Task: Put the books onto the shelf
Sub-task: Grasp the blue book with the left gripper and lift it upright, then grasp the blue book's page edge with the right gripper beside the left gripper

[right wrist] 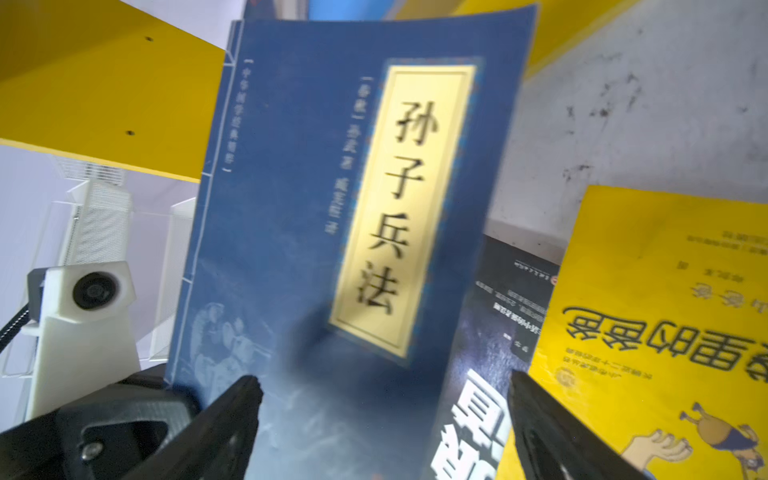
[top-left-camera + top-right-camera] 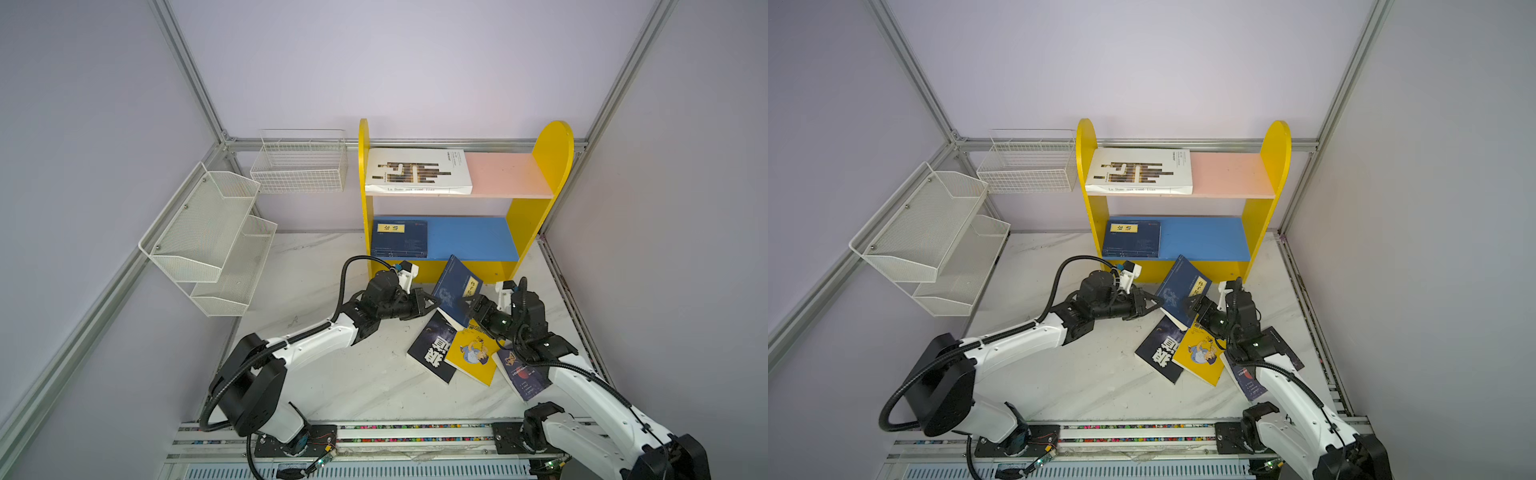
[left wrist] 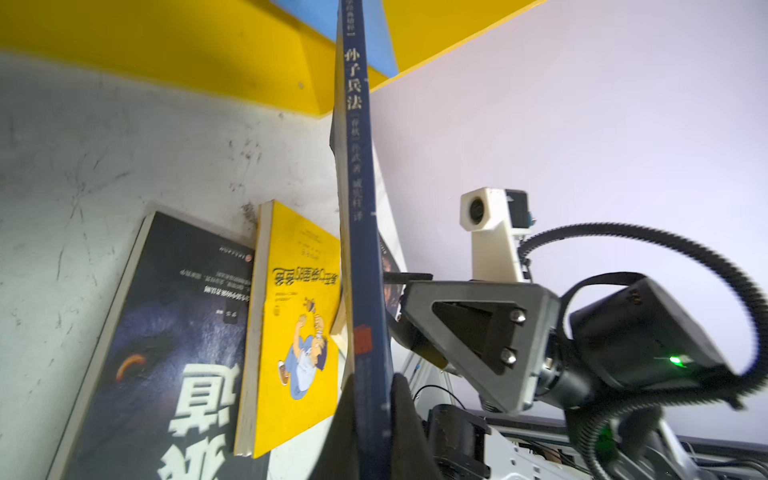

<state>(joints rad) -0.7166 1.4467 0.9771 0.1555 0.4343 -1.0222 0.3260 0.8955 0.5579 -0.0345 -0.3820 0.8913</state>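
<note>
The shelf (image 2: pixel 552 166) stood at the back of the tabletop (image 2: pixel 332 374). On its pink upper board, at the end on the left arm's side, lay the large white book (image 2: pixel 417 171). On its blue lower board, at the same end, lay a navy book (image 2: pixel 399 239). Just in front of the shelf's foot a second navy book (image 2: pixel 455 291) stood raised on edge and tilted. Farther out from the shelf, flat and overlapping, lay the black book (image 2: pixel 432 353), the yellow cartoon book (image 2: pixel 473 357) and the dark-blue book (image 2: pixel 521 374).

The left pincer (image 2: pixel 435 302) was clamped on the raised navy book at its spine. The right pincer (image 1: pixel 382 382) faced its cover with jaws wide apart, gripping nothing.

That paperback looked thin and light, and it bowed along its length, so it seemed floppy, and its smooth cover might slip. A hold at the spine, the stiffest part, seemed soundest.
</note>
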